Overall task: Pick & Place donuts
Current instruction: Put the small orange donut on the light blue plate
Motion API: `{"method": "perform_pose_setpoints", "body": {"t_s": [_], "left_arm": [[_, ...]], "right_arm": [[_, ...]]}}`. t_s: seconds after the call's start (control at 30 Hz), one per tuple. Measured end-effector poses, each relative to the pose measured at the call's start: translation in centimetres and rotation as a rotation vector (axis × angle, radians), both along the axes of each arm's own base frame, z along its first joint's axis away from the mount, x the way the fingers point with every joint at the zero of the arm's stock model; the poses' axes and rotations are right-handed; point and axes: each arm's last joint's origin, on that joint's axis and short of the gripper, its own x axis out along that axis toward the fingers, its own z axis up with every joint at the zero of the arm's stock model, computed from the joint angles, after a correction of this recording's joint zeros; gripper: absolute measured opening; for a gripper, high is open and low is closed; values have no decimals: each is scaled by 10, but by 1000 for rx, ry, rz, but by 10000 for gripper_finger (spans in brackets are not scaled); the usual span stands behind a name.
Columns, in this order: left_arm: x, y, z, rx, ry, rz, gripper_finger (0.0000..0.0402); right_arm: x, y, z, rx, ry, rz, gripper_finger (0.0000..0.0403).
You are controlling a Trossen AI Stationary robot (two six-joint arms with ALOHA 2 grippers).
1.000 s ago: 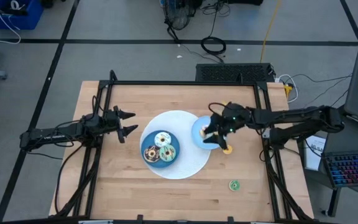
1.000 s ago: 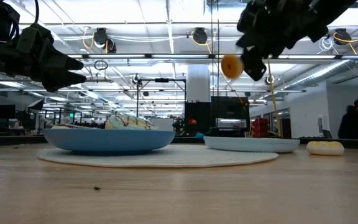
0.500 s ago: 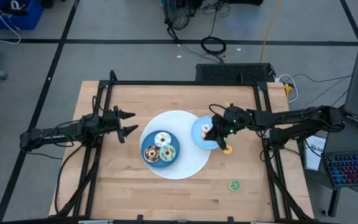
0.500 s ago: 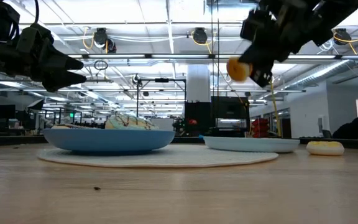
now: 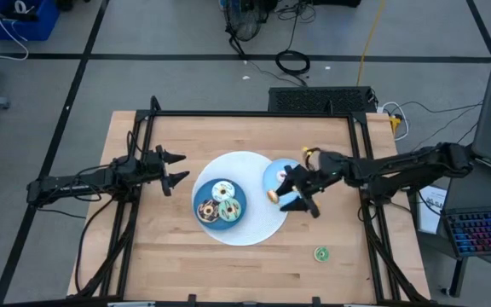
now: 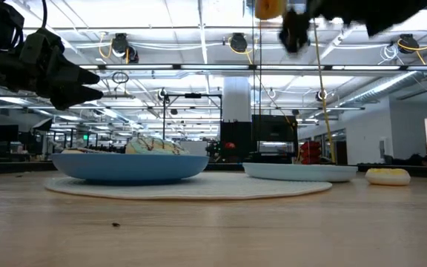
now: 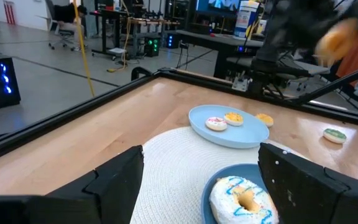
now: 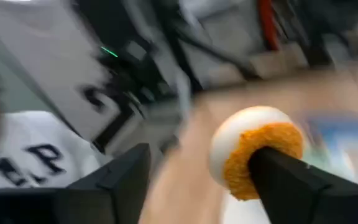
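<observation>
The orange donut [image 8: 257, 152] is seen close only in the right wrist view, impaled on one finger [image 8: 291, 180] of the right gripper [image 5: 293, 193], whose jaws stand wide. From above, that gripper hangs over the edge of the small blue plate [image 5: 273, 174], the donut [image 5: 273, 195] at its tip. The left wrist view alone shows a pink and a yellow donut [image 7: 233, 117] on that plate, and another [image 7: 264, 119] beside it. Half a second ago the donut hung lower in the low view; now it [image 6: 268, 7] sits at the top edge. The left gripper [image 5: 175, 168] waits, spread wide, beside the large blue plate [image 5: 213, 222]. A green donut [image 5: 320, 253] lies apart on the worktop [image 5: 177, 256]. No legible writing is seen.
</observation>
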Motion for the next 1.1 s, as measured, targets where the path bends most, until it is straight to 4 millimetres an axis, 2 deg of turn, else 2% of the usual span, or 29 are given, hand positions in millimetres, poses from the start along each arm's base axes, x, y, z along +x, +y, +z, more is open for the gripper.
{"method": "perform_pose_setpoints", "body": {"t_s": [0.07,0.1,0.13,0.23,0.27,0.3,0.33,0.4,0.5,0.6,0.73,0.8,1.1], "left_arm": [[0,0,0,0,0,0,310],[0,0,0,0,0,0,310],[0,0,0,0,-1,0,310],[0,0,0,0,0,0,310],[0,0,0,0,0,0,310],[0,0,0,-1,-1,0,310],[0,0,0,-1,-1,0,310],[0,0,0,0,0,0,310],[0,0,0,0,-2,0,310],[0,0,0,0,0,0,310],[0,0,0,0,-1,0,310],[0,0,0,0,0,0,310],[0,0,0,0,0,0,310]], "right_arm": [[-4,4,21,-76,-108,2,266],[-8,3,20,-135,-58,-95,269],[-13,0,12,-209,60,-233,270],[-37,-25,-31,-426,571,-663,258],[-50,-34,-45,-445,760,-752,253],[-60,-40,-51,-400,872,-813,247],[-65,-44,-49,-316,912,-867,242],[-76,-46,-61,-169,1043,-872,235],[-94,-44,-96,-62,1223,-855,227],[-107,-39,-119,53,1288,-830,222],[-134,-33,-147,152,1455,-862,216],[-139,-32,-151,192,1475,-874,211],[-142,-32,-143,287,1515,-892,172]]}}
